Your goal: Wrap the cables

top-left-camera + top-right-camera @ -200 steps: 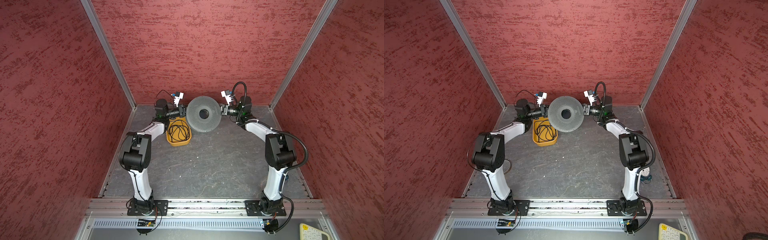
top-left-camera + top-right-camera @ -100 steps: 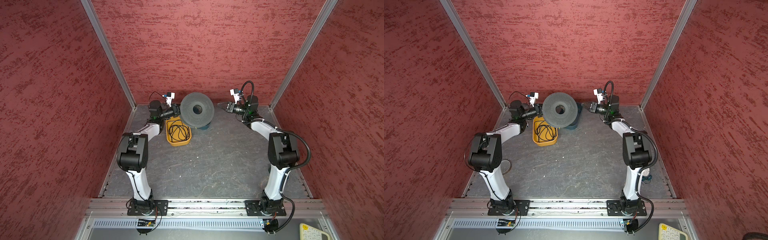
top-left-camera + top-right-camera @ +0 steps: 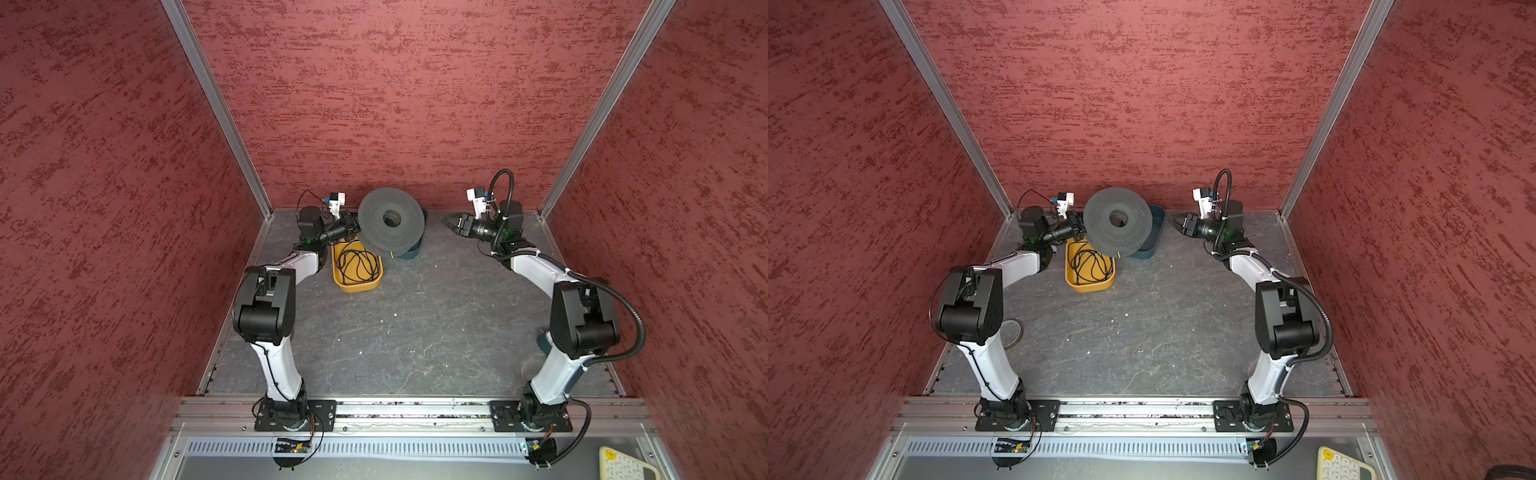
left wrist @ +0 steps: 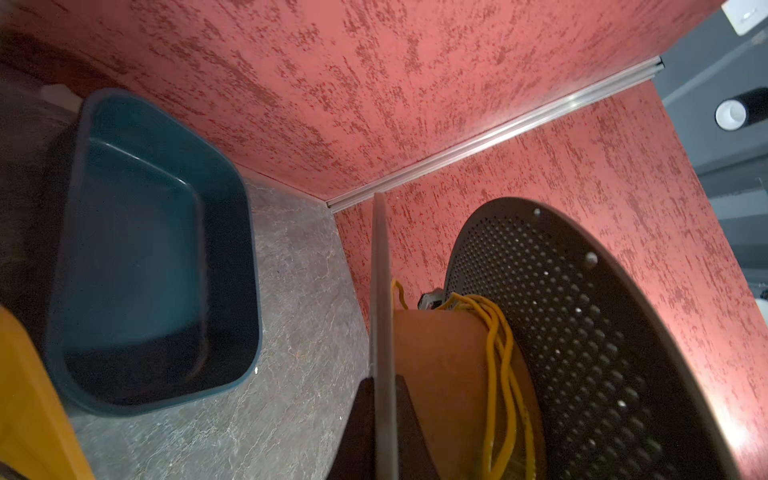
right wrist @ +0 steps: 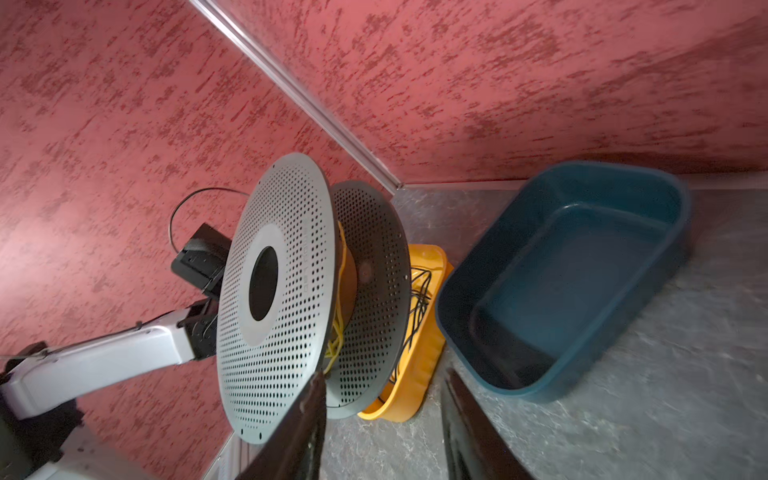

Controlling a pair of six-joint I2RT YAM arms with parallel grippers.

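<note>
Drew the right hand (image 3: 448, 220) back off the spool (image 3: 376, 226) since a second ago and parted its jaws about halfway, with nothing between them. Swung the spool away to the side of the left hand (image 4: 384, 380), well above a blue tub (image 5: 582, 270). Kept the left hand clamped tight on the thin rim of one spool disc, a fingertip on either face. Found the yellow cable (image 4: 500, 374) wound in a few loose turns on the spool's core, just beyond the left hand's fingertips and well ahead of the right hand's. Spotted a short end of it poking out at the spool's lower edge. Judged it light, limp and a little springy, apt to slacken off the core if left free. Judged that loose end the place to pinch, gently. Left a black cord (image 3: 357, 266) in the yellow tray (image 3: 357, 287) close by the left hand.
</note>
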